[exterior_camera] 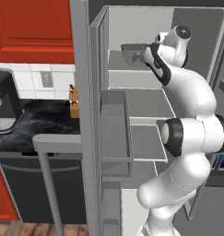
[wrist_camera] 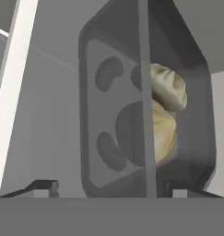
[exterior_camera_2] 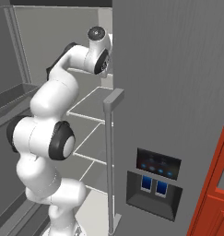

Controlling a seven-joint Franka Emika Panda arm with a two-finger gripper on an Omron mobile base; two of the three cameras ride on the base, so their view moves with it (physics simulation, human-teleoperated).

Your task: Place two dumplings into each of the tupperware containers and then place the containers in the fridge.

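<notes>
A translucent grey tupperware container (wrist_camera: 132, 115) fills the hand view, seen edge-on, with two pale dumplings (wrist_camera: 168, 87) (wrist_camera: 162, 133) inside it. In the left base view the container (exterior_camera: 132, 51) sits on the top shelf of the open fridge (exterior_camera: 145, 108), level and right in front of my hand. My gripper (wrist_camera: 111, 189) is open: its fingertips (wrist_camera: 44, 186) stand wide apart on either side of the container's near rim, not pressing on it. From the right base view the fridge door (exterior_camera_2: 178, 83) hides the hand and the container.
The fridge's left door (exterior_camera: 97, 115) with its bin (exterior_camera: 115, 133) stands open close beside my arm. Its long handle (exterior_camera: 49, 184) juts out low. Left of it lies a dark counter (exterior_camera: 39, 120) with a coffee machine (exterior_camera: 2, 106). The right door carries a dispenser panel (exterior_camera_2: 155, 182).
</notes>
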